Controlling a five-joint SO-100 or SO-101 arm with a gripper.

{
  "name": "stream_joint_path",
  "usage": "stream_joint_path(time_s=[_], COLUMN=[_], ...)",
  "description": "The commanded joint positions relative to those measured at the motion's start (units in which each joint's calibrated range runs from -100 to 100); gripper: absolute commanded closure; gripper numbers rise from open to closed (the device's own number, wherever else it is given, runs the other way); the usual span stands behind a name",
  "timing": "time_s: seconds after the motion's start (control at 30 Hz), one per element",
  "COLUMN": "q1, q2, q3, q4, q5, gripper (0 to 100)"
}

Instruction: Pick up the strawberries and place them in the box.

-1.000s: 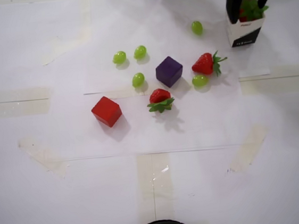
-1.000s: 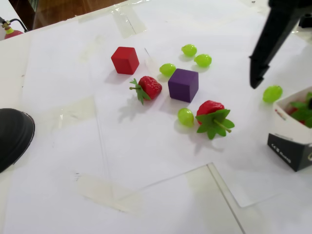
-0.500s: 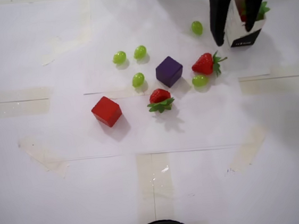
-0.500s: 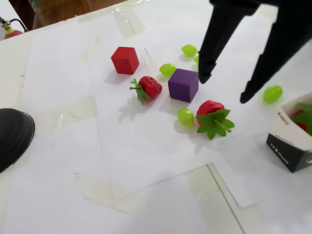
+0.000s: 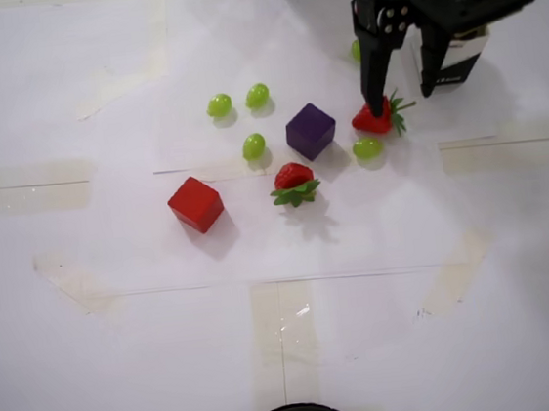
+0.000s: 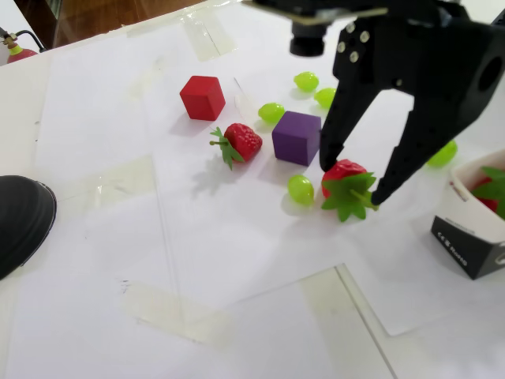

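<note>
Since the earlier frames we saw the gripper (image 6: 353, 179) drop down and away from the box (image 6: 473, 237), so that its spread fingers straddled a strawberry (image 6: 344, 183) without closing on it.

Going left to right in the fixed view, we found a dark round object (image 6: 20, 221) at the near left edge, then a red cube (image 6: 202, 97) farther back on the white paper. A second strawberry (image 6: 241, 141) lay just right of it, leaves pointing left. A purple cube (image 6: 297, 136) sat next, with three grapes (image 6: 271, 112) behind it and one grape (image 6: 300, 189) nearer, just beside the straddled strawberry. That strawberry lay with its leafy top toward the near side, one finger (image 6: 334, 150) by its far left shoulder and the other at its right. Another grape (image 6: 443, 154) showed behind the right finger. At the right edge stood the box, tilted, with a third strawberry (image 6: 491, 193) inside it.

In the overhead view the gripper (image 5: 403, 104) hung over the same strawberry (image 5: 375, 118), with the box (image 5: 451, 64) partly hidden under the arm.
</note>
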Motion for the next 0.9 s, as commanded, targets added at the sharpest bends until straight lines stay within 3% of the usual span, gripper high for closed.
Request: stream_joint_path(time_s=[0.0, 0.53, 0.87], q1=[1.3, 2.3, 1.6], q2=[-0.1, 2.0, 9.1], q3=[0.2, 0.3, -9.6], q4=[-1.3, 3.3, 9.0], q5=[-0.1, -0.2, 1.7], gripper=[79, 76, 76])
